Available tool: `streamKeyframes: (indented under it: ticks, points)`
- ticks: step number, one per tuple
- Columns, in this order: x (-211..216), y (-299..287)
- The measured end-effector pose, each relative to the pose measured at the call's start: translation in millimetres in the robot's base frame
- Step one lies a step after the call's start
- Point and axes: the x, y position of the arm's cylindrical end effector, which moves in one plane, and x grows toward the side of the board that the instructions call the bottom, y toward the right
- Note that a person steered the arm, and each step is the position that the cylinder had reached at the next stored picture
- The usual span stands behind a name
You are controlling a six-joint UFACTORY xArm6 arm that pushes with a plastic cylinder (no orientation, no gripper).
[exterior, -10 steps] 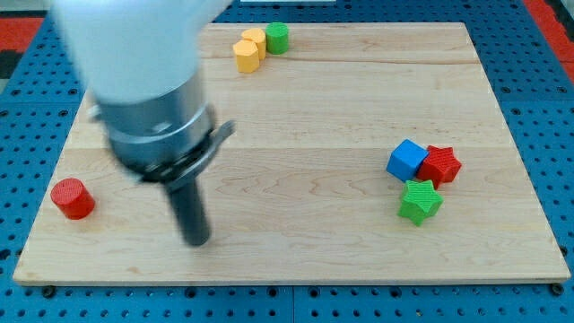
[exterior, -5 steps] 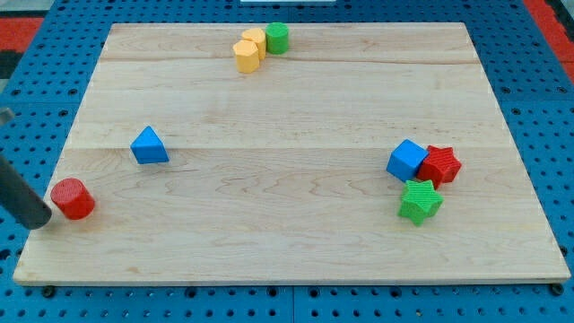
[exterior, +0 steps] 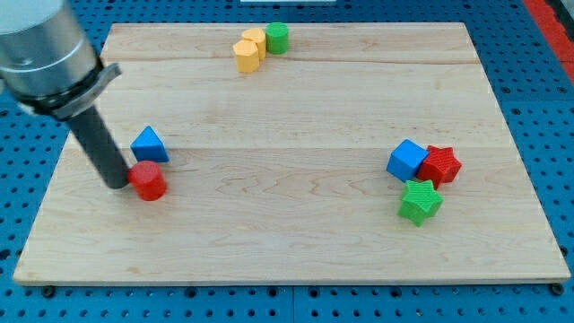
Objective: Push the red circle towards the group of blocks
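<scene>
Red circle (exterior: pixel 148 180) on the view's left half of the wooden desk (exterior: pixel 296 242), low and left of centre, with my tip (exterior: pixel 118 183) pressed against its left side, touching or all but touching. No claw on this arm, just the dark rod (exterior: pixel 100 150) rising up and to the view's left from the tip into a grey cylindrical mount (exterior: pixel 45 49) at the top left corner. Blue triangle (exterior: pixel 149 145) just above the red circle, very near, contact hard to judge, and just right of the rod. Well apart on the view's right, a cluster of three: blue cube (exterior: pixel 408 160) touching a red star-like block (exterior: pixel 440 165) on its right, and a green star (exterior: pixel 420 200) directly below, against both. At the view's top edge of the desk, another small cluster: two yellow blocks (exterior: pixel 248 48), rounded or many-sided, shape not clear, pressed together, with a green cylinder (exterior: pixel 277 38) touching them on the right. Red circle far from both clusters, separated from the right-hand one by a wide stretch of bare wood. Desk resting on a blue perforated base (exterior: pixel 538 108), with a red strip (exterior: pixel 549 13) showing at the top right corner.
</scene>
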Motion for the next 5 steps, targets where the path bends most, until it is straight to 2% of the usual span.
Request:
streamKeyframes:
  ticks: [1, 5]
  points:
    - [12, 50]
    - [14, 252]
